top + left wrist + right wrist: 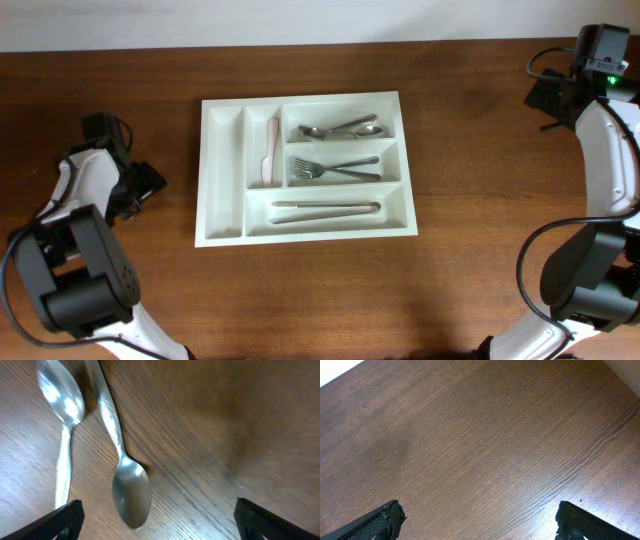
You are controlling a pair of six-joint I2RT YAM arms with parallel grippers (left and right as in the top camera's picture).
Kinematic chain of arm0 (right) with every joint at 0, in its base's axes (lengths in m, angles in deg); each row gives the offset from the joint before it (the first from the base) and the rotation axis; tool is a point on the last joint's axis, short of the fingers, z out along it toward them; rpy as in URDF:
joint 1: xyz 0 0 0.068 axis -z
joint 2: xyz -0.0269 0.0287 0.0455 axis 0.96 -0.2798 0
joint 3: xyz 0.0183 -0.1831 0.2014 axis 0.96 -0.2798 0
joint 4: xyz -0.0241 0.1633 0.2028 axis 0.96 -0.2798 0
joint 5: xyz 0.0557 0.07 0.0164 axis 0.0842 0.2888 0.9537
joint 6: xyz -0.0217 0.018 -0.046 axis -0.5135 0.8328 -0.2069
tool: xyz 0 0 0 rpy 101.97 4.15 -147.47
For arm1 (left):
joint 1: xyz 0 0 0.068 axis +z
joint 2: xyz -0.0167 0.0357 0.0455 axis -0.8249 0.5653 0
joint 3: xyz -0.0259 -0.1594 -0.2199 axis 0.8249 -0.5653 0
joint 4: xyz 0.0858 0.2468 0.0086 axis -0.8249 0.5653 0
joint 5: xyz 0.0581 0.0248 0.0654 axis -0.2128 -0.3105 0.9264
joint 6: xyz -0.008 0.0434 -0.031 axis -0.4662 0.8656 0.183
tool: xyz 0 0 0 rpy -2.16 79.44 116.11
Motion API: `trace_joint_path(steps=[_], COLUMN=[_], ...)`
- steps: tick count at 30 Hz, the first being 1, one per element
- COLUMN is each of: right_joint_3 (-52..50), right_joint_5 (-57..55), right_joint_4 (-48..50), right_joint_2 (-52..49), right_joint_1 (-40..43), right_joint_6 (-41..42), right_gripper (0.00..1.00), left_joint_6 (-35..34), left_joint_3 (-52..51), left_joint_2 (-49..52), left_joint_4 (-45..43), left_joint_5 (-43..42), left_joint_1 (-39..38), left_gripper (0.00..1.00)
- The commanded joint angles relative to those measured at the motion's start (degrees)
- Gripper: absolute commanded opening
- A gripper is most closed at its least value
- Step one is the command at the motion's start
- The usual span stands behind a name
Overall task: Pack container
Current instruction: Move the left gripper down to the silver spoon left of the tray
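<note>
The white container (222,170) lies at the middle of the table. It holds a pale knife (270,152), spoons (340,129), forks (335,169) and long thin utensils (325,210) in separate compartments. In the left wrist view, two loose spoons lie on the wood. One spoon (62,397) has its bowl at the top. The other spoon (131,492) has its bowl between my left gripper's (159,511) wide open fingers, nearer the left finger. The left arm hides these two spoons from overhead. My right gripper (479,510) is open over bare wood, holding nothing.
The left arm (95,200) sits at the table's left side, well apart from the container. The right arm (605,130) stands at the far right, near the back edge and the white wall (300,20).
</note>
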Motion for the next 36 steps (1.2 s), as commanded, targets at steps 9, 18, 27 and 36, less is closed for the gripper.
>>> trace_joint_path(steps=[9, 18, 27, 36], right_joint_3=[0.3, 0.3, 0.3, 0.3], right_joint_5=[-0.1, -0.1, -0.1, -0.1], right_joint_4=[0.0, 0.0, 0.0, 0.0], right_joint_2=[0.2, 0.2, 0.2, 0.2], right_joint_1=[0.2, 0.2, 0.2, 0.2], right_joint_6=[0.0, 0.0, 0.0, 0.0], right_gripper=[0.99, 0.99, 0.99, 0.99], left_joint_6=[-0.9, -0.9, -0.9, -0.9], left_joint_3=[-0.6, -0.8, -0.8, -0.8], left_joint_2=[4.0, 4.1, 4.4, 4.4], left_joint_4=[0.7, 0.6, -0.6, -2.1], left_joint_5=[-0.2, 0.3, 4.3, 3.3], left_joint_1=[0.2, 0.2, 0.9, 3.3], left_gripper=[0.76, 0.53, 0.53, 0.52])
